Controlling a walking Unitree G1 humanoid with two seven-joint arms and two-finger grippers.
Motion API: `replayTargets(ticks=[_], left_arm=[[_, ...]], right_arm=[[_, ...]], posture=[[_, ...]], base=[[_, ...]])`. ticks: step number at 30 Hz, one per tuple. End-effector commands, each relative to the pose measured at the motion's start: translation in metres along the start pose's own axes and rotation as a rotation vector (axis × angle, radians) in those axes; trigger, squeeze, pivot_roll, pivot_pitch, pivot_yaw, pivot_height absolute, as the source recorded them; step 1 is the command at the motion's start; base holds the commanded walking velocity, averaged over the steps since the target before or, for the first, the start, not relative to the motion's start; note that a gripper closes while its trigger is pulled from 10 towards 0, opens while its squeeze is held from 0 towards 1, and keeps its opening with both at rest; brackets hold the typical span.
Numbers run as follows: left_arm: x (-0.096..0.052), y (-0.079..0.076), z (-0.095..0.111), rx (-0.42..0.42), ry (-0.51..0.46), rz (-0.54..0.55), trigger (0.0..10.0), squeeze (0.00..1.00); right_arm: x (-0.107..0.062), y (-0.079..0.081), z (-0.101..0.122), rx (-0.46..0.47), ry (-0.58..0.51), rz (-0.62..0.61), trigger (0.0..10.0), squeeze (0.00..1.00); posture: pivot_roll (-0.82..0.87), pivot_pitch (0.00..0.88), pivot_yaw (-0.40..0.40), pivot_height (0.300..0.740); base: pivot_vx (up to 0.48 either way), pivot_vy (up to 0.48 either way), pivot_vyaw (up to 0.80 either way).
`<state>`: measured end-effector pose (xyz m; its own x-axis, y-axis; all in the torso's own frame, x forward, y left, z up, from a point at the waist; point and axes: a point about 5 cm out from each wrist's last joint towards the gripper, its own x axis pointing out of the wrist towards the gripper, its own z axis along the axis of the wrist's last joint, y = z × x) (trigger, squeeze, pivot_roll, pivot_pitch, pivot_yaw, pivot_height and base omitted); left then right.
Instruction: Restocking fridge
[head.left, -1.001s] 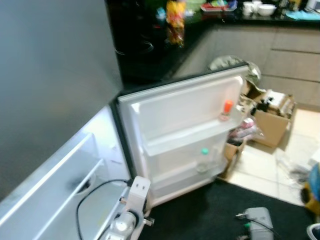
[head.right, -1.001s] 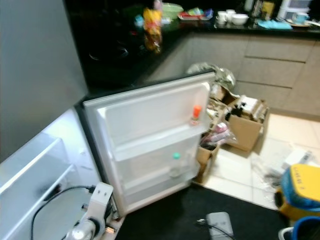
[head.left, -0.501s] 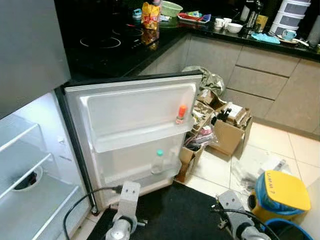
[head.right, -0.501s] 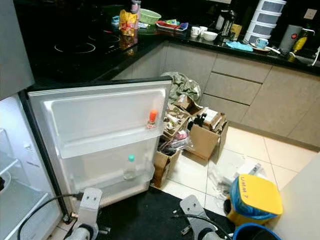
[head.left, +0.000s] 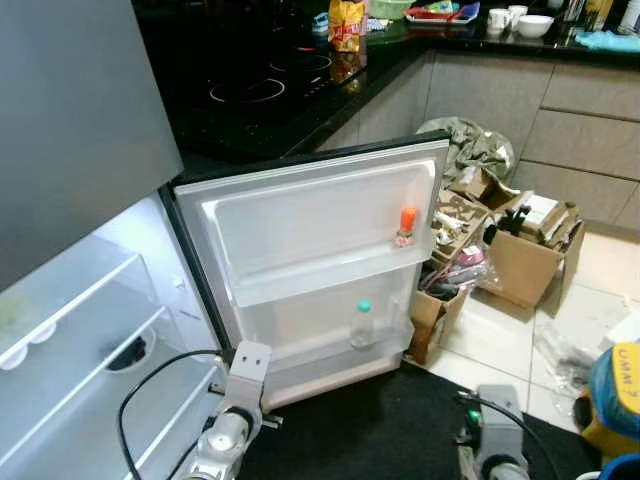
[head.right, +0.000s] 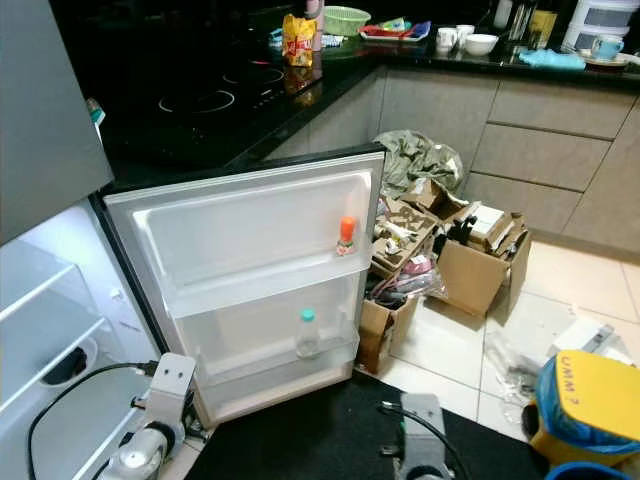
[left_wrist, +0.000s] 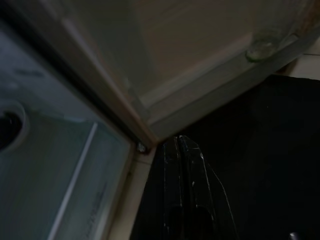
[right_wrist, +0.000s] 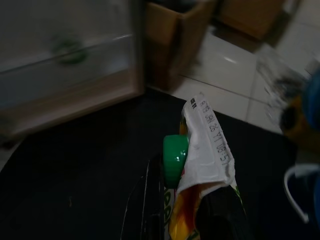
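The small fridge stands open, its white door (head.left: 320, 220) swung wide. An orange-capped bottle (head.left: 406, 226) sits on the upper door shelf and a green-capped clear bottle (head.left: 362, 324) on the lower one. In the right wrist view my right gripper (right_wrist: 185, 212) is shut on a drink carton (right_wrist: 205, 160) with a green screw cap (right_wrist: 175, 157), held low over the black mat. My left gripper (left_wrist: 179, 142) is shut and empty, its tips near the door's bottom hinge corner. Both wrists (head.left: 235, 400) show at the bottom of the eye views.
Lit glass shelves (head.left: 90, 340) fill the fridge at the left. A black mat (head.left: 380, 430) lies before the door. Cardboard boxes (head.left: 525, 255) with clutter crowd the tiled floor beyond the door's edge, and a yellow-lidded bin (head.left: 615, 385) stands at the right. A black hob counter (head.left: 270, 90) is above.
The whole picture has shifted as the camera swung right and back left. The fridge door and its bottles have stayed put, and both arms remain low.
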<state>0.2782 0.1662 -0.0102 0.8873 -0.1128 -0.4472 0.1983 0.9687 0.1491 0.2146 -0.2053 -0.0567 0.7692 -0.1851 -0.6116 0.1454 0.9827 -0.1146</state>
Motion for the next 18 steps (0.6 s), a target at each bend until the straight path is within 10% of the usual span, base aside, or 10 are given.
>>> replayTargets(ticks=[1, 18], left_arm=[[-0.001, 0.002, -0.005, 0.006, 0.035, -0.008, 10.0, 0.00], [0.000, -0.014, -0.008, -0.052, 0.048, -0.053, 10.0, 0.00]], right_arm=[[-0.001, -0.001, 0.000, 0.030, -0.018, -0.015, 10.0, 0.00], [-0.003, -0.004, -0.002, 0.011, -0.038, 0.052, 10.0, 0.00]], posture=[[-0.03, 0.015, 0.085, 0.740], [-0.07, 0.001, 0.084, 0.740]], base=[[0.000, 0.000, 0.00], [0.000, 0.000, 0.00]])
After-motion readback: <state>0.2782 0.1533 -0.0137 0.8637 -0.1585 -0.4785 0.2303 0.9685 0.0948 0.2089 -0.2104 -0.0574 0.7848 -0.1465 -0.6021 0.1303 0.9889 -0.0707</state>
